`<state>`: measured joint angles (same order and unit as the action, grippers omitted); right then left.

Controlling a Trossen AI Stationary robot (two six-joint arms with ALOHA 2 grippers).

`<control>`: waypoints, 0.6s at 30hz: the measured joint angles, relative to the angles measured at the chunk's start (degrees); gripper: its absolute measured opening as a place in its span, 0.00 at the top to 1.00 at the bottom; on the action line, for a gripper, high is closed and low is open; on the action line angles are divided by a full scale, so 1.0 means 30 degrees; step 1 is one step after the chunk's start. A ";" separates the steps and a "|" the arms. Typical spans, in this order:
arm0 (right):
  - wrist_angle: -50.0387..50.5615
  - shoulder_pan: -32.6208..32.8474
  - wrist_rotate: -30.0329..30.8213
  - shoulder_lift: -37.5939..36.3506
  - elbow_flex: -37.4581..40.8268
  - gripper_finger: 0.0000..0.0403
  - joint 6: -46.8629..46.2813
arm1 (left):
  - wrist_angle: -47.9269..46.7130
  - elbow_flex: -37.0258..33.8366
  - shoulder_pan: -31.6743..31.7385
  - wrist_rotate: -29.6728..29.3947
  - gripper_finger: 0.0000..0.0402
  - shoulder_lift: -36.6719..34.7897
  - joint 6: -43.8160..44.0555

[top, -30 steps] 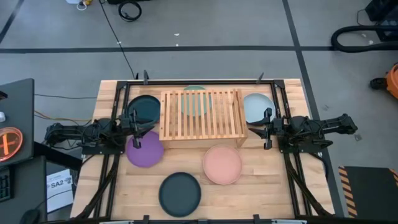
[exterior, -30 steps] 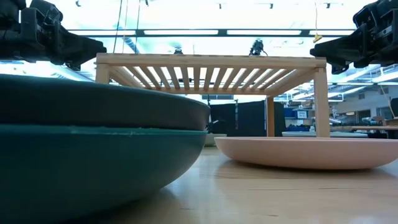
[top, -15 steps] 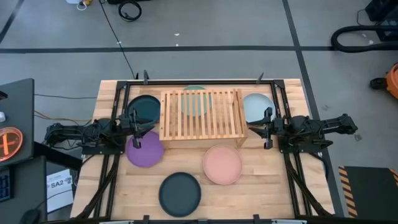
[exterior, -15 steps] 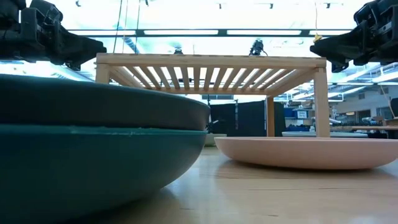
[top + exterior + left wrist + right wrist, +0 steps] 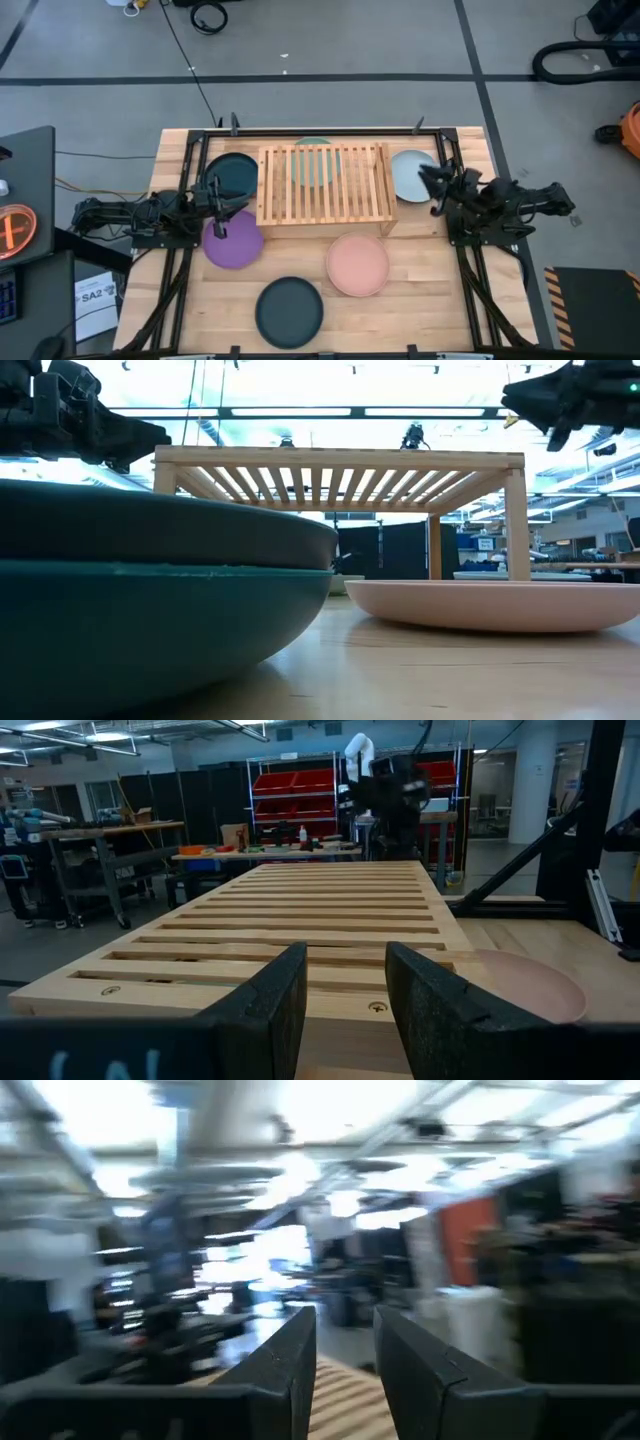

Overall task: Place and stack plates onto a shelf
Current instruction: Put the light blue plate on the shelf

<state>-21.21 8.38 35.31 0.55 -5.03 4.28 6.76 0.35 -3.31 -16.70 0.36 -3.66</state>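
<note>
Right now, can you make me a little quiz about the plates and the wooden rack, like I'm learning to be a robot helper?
1. True or false: a plate already lies on top of the shelf.
2. Which plate lies nearest the right pincer? A) purple plate B) pale blue-white plate C) charcoal plate
3. Fill in: the mint green plate sits ____ the shelf's slats.

Key: 1 false, the top is bare. 2 B, the pale blue-white plate. 3 under.
</note>
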 joint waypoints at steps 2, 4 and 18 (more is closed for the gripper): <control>0.1085 0.0000 0.1731 0.0143 -0.0916 0.73 0.0079 | 0.0002 0.0001 0.0000 -0.0004 0.64 0.0000 -0.0007; 0.2288 -0.0001 0.3364 0.0411 -0.1893 0.73 0.0107 | 0.0006 -0.0003 0.0000 -0.0004 0.64 0.0000 0.0000; 0.7390 -0.1438 0.9122 0.4204 -0.7342 0.73 -0.1092 | 0.0003 -0.0001 -0.0007 -0.0004 0.64 0.0000 0.0000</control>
<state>0.96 4.07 62.68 13.16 -27.05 1.00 6.77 0.35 -3.33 -16.71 0.36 -3.66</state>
